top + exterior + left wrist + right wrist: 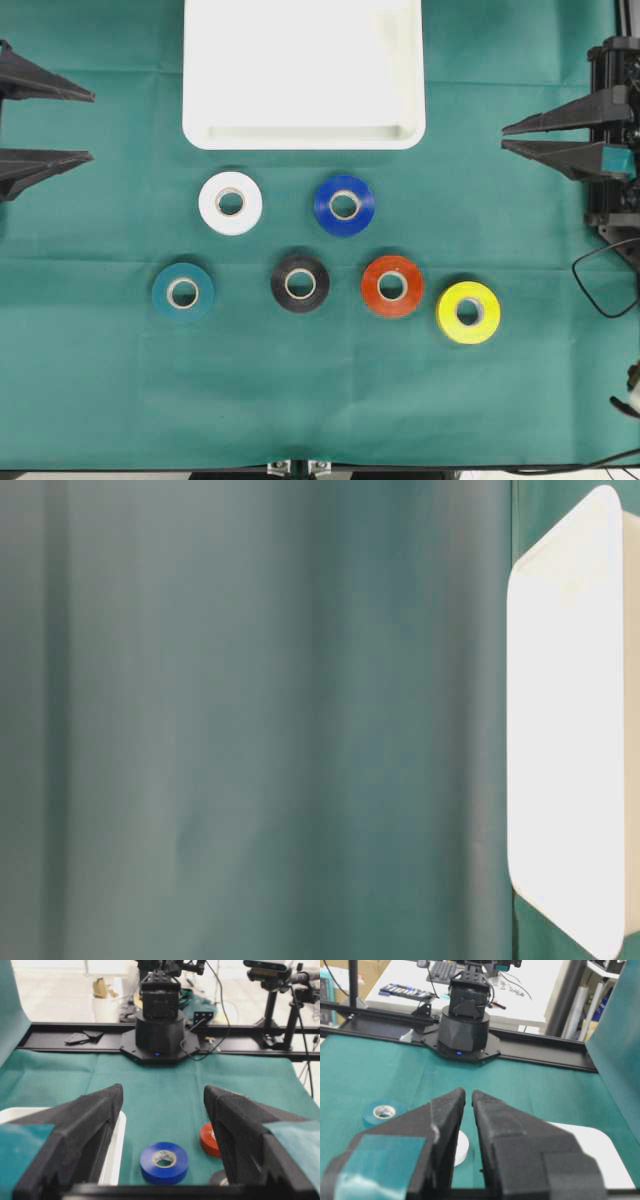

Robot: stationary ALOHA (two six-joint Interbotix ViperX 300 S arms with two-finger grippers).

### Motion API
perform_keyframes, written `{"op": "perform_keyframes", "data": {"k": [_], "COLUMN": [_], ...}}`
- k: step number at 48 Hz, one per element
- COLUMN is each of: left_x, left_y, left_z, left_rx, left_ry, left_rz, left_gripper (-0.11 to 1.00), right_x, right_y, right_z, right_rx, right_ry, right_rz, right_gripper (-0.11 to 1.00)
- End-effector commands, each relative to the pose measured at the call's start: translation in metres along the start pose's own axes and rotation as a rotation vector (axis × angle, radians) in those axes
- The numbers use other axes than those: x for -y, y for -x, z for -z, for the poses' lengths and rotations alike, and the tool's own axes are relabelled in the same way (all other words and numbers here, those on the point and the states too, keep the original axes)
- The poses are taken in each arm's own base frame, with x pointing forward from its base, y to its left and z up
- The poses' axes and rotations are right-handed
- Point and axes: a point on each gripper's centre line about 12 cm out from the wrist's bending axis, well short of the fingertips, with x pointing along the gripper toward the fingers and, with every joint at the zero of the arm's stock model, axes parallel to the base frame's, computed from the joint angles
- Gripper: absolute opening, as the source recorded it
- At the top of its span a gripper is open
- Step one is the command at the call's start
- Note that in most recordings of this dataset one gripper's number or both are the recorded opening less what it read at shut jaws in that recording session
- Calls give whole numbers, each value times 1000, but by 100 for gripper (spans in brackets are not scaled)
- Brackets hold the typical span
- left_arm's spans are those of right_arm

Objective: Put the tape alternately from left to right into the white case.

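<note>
Altogether six tape rolls (300,283), one white case (304,72)

overhead looks down, wrist views face inward

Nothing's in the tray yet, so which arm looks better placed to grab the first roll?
Probably the left. The teal roll, leftmost on the cloth, lies on its side, and the left gripper has open jaws. The right gripper is nearly shut and sits across the table.

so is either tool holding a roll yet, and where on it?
Nothing held. Left tool is open and empty; right tool is nearly shut on nothing. All six rolls lie on the cloth, outside the case.
</note>
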Motion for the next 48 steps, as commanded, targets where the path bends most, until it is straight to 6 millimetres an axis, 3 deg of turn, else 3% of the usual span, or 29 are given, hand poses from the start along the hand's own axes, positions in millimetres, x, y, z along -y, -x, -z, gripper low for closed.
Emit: {"op": "perform_keyframes", "data": {"k": [1,3,8,13,29,34,39,43,48], "left_x": [0,0,1,1,1,1,1,1,1], "left_y": [0,0,1,1,2,2,2,2,2], "left_z": [3,5,9,10,13,15,17,18,18], "left_rx": [-5,-9,-17,-23,-31,-37,-52,-68,-78], "left_ry": [23,24,27,30,27,27,29,29,29], "left_rz": [0,0,1,0,3,3,4,4,4], "left_gripper": [24,22,3,-8,-9,-1,15,37,66], "right_x": [1,1,1,1,2,2,2,3,4], "right_y": [-1,0,1,2,1,1,1,1,1], "right_z": [-3,-1,4,6,7,7,6,7,9], "right_rx": [15,14,5,-5,-9,-11,-14,-23,-36], "right_ry": [-7,-6,-7,-9,-12,-15,-24,-34,-47], "right_rz": [7,7,7,7,9,10,12,15,19], "right_gripper": [24,22,3,-2,-2,-2,4,19,49]}}
